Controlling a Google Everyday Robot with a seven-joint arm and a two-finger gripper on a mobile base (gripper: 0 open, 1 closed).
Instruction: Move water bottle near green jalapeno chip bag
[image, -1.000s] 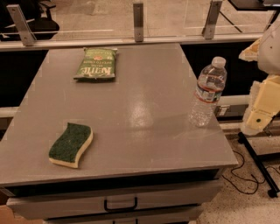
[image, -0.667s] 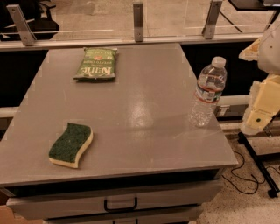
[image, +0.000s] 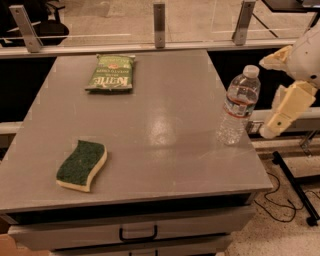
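Water bottle (image: 239, 107) stands upright on the tabletop (image: 165, 125), close to the right edge and about midway from front to back. White cap on; label band sits round the upper body, with ribbed clear plastic below. The fill level cannot be read.

Green jalapeno chip bag (image: 111, 72) lies flat at the far left of the tabletop, well apart from the bottle. A green-topped sponge (image: 82, 165) lies at the near left, off the straight line between the two.

The tool (image: 272, 127) hangs off the right side of the tabletop, near the bottle and level with its upper half, not touching it. It is fully open, and it grips nothing.

Handling, judged:
- Tall with a narrow base, so it is likely to tip if nudged high up or set down crooked.
- If full, weight is moderate. If near empty, it is light and will skid at a touch.
- Thin walls will probably give under a hard squeeze. The ribs stiffen the lower body a little.
- Smooth plastic is likely slippery. The label band may offer a better bite.

Best hold, judged: from the right side, across the body at or just under the label band, near the middle of its height. The cap and neck are too narrow and too high for a steady carry. It should be lifted clear rather than dragged.
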